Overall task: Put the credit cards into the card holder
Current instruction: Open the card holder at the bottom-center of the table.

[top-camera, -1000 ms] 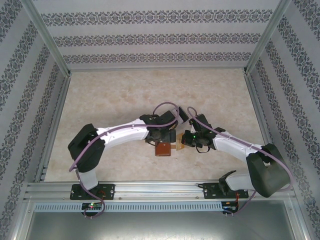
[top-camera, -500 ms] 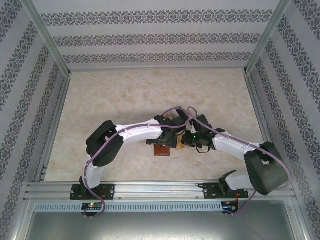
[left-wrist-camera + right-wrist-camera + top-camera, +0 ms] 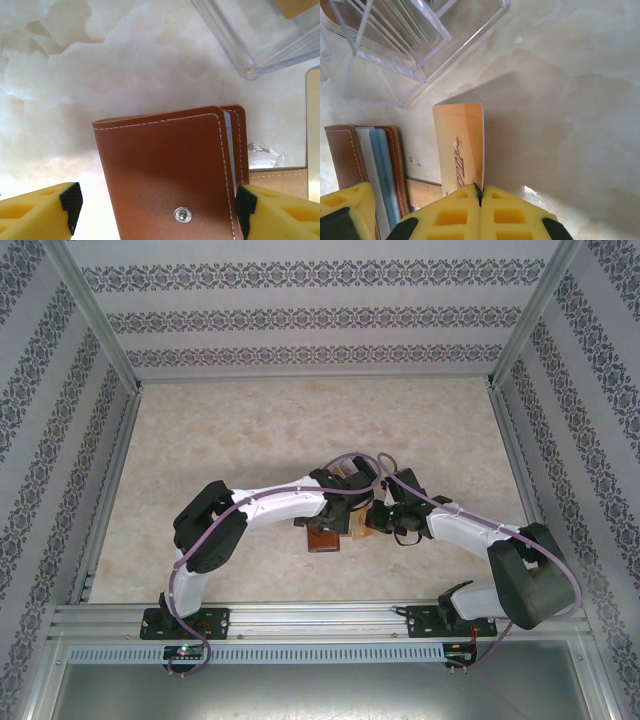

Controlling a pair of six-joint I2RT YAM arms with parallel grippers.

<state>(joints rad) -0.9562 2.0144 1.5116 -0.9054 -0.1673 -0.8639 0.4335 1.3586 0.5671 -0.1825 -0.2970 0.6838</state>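
Card holder flanked by spread left end effector.

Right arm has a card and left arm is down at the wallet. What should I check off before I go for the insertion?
1. Card grip: ok. The right claw is shut on the tan card.
2. Holder bracketed: ok. The left claw is open, with a finger on each side of the card holder.
3. Holder clamped: not ok. A gap shows between one finger and the holder's edge.
4. Card lined up with the opening: not ok. It sits beside the holder, by the snap tab.
5. Free slot: cannot tell. Bluish clear sleeves show inside.
6. Clear case out of the way: ok. It sits apart from the holder.
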